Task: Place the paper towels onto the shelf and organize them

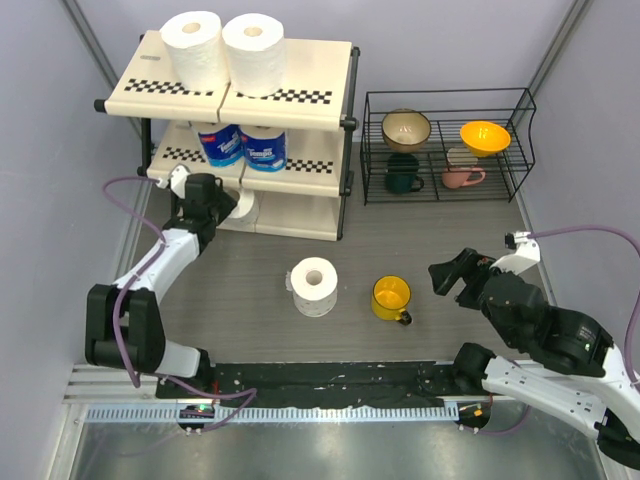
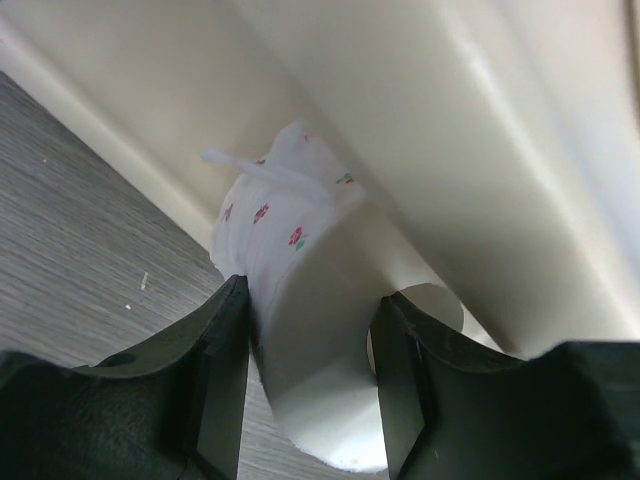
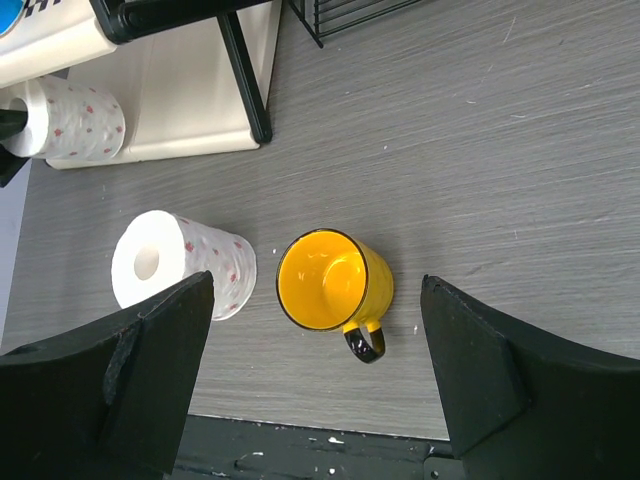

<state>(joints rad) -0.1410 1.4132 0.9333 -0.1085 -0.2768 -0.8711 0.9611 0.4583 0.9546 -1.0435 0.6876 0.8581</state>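
Black fingers (image 2: 215, 380) of the left claw (image 2: 315, 300) fill the bottom of my left wrist view. They are closed most of the way on a white flower-printed roll (image 2: 285, 225). One finger presses the outer wrap and the other sits at the mouth of the hollow core. I judge it a pinch through the roll's wall, though I cannot see whether that finger is inside. Just ahead of the claw and above it runs a cream board of the shelf (image 2: 480, 150). Seen from overhead, the roll is upright near the middle of the lowest tier, and I cannot tell whether it rests there yet. Higher above the claw, two blue-wrapped rolls (image 1: 242, 147) sit on the middle tier and two bare rolls (image 1: 222, 50) on the top.

The right claw (image 3: 318, 285) hangs wide open, holding nothing. To the left of it stands a yellow mug (image 3: 330, 280). Just left of the mug is the last loose roll (image 3: 180, 265), upright on the table.

These rolls are light, soft and easily crushed, and the paper is grippy rather than slick. A hard squeeze would dent one, and a loose sheet tail could snag. I'd take the loose one by core and wall, or gently across its middle.
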